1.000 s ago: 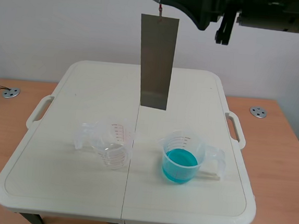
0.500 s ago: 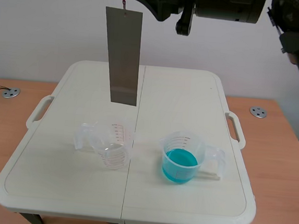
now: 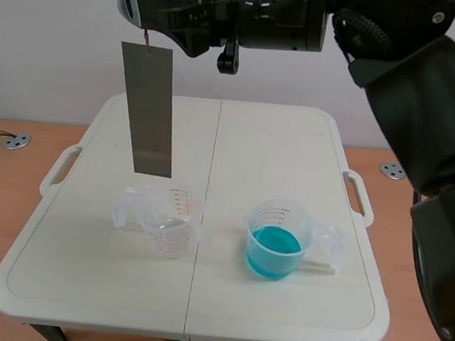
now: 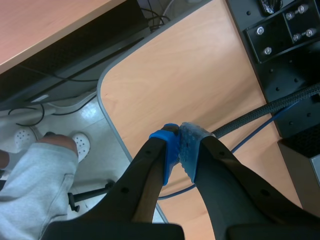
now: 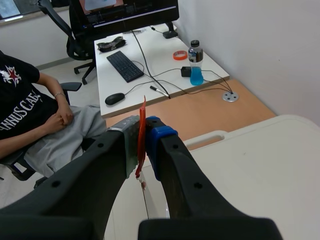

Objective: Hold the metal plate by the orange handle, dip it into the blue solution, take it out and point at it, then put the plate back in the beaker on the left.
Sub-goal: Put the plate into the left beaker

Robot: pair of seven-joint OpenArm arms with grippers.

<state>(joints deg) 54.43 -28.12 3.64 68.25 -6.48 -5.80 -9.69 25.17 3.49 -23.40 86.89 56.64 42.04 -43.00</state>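
Table [image 3: 293,144]: white folding top with both beakers on its near half.
Right arm [image 3: 426,92]: yours. It comes in from the right, raised high, and reaches across past the middle to the left side.
Plate [image 3: 147,109]: grey metal strip hanging upright from the right gripper, clear of everything. Over the last second it has travelled from above the table's middle seam to the left. Its lower edge now sits just above and behind the left beaker. You are on the return leg; I judge only lowering and release remain.
Left beaker [image 3: 171,221]: clear, looks empty, upright. This is your target, and the plate is not yet inside it.
Right beaker [image 3: 277,240]: upright, unmoved, well apart from the plate.
Solution [image 3: 274,250]: blue, fills the lower part of the right beaker.
Right gripper [image 5: 144,137]: pads pinched tight on the handle.
Left gripper [image 4: 179,145]: pads pressed together on nothing, parked off the table.
Handle [image 5: 142,132]: thin orange strip standing between the right pads, with the plate hung below it.
Next: bring the lower edge forward over the left beaker's mouth before you descend. The strip hangs freely, so expect swing.
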